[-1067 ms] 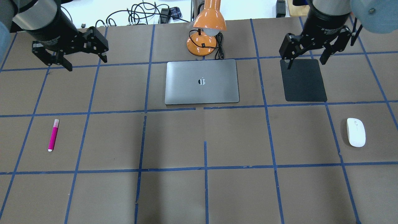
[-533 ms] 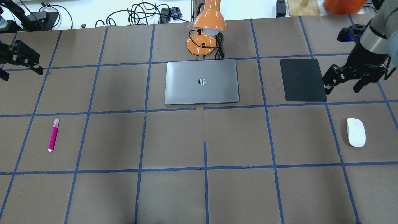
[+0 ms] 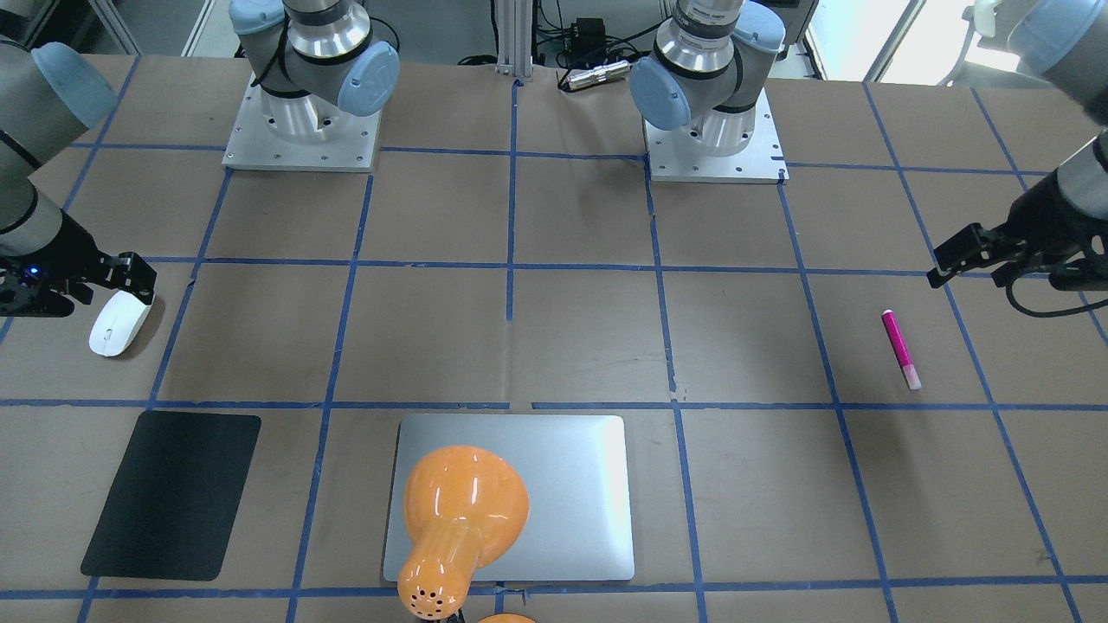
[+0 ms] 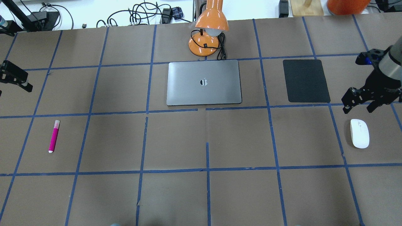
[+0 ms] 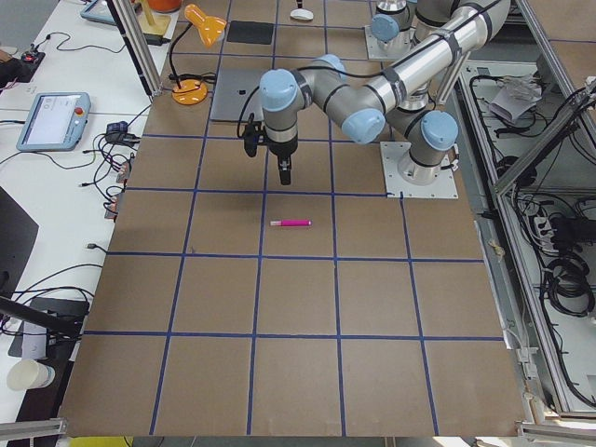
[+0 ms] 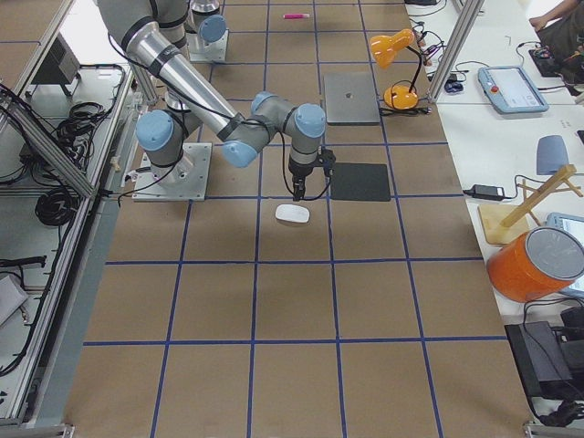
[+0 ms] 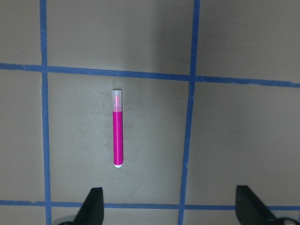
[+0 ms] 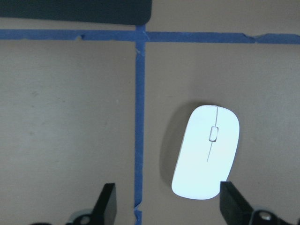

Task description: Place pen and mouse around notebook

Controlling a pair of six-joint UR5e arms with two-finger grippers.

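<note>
The magenta pen (image 4: 54, 136) lies on the brown paper at the left, alone in its taped square. My left gripper (image 7: 168, 197) hovers open above it, off the pen's white-tipped end, and sits at the left edge of the overhead view. At the right lies the white mouse (image 4: 359, 133). My right gripper (image 4: 358, 110) hangs open just behind it, toward the black pad, with nothing between its fingers. In the right wrist view the mouse (image 8: 206, 152) shows close ahead of the open fingers. The silver-grey notebook (image 4: 204, 82) rests closed at the centre back.
An orange desk lamp (image 4: 209, 31) stands right behind the notebook, its head overhanging the lid in the front-facing view. A black pad (image 4: 306, 80) lies between notebook and mouse. Cables (image 4: 141, 15) run along the far edge. Both arm bases (image 3: 303, 130) stand at the robot's side.
Both arms swung outward and nearer the table's front. The left gripper went to the left edge over the pen. The right one left the black pad and came down behind the mouse.
</note>
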